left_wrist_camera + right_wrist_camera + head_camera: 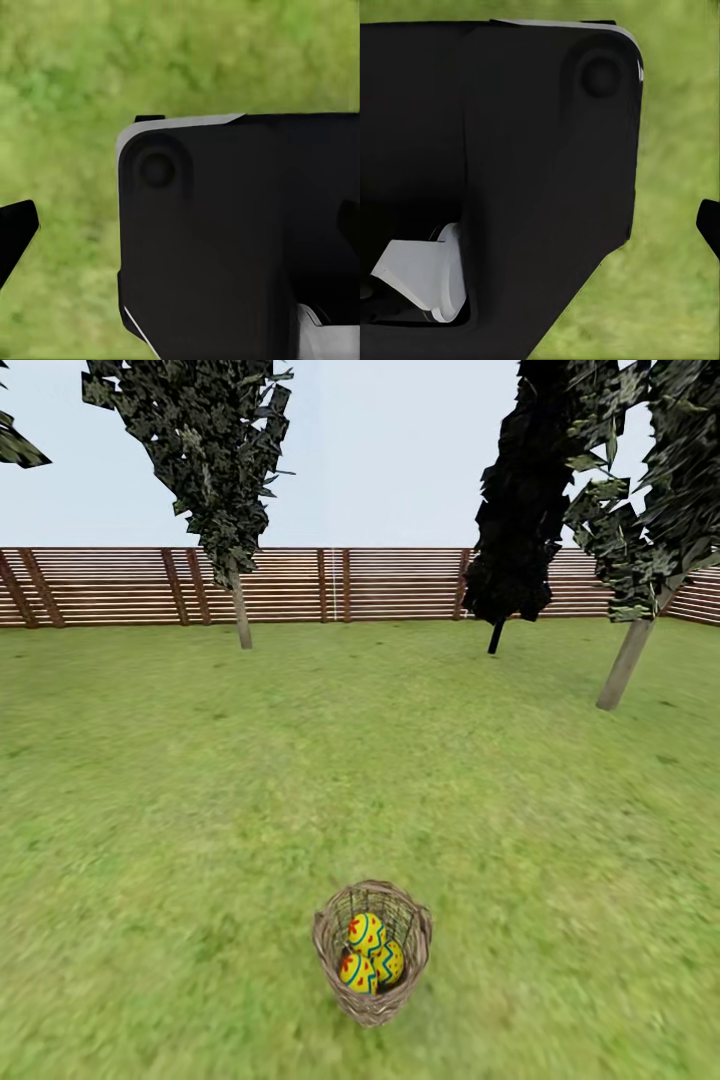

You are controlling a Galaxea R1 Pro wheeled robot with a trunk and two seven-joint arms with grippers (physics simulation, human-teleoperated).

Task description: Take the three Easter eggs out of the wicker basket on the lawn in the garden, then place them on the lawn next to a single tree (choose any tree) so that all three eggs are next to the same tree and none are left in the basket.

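Your three Easter eggs (368, 952) sit piled in the wicker basket (372, 950) on the lawn (200, 810), untouched; your arms look tucked against dark robot bodywork (225, 240), so I cannot tell either claw's opening, nor the basket's place relative to them

Illumination is bright, even and diffuse, with no identifiable source direction. The sky (400, 450) renders as a flat pale grey-blue without a sun disc. Cast shadows are nearly absent: only a faint darkening lies on the lawn (200, 780) at the base of the basket (372, 950). The eggs (366, 952) carry small glossy highlights. Head-view rendering is soft, and the grass texture smears toward the lower edge. Trunks lean outward toward the frame sides, indicating wide-angle distortion. In both wrist views the grass (67, 75) is heavily blurred, and the close black housing (510, 172) renders almost featureless, with weak edge highlights.
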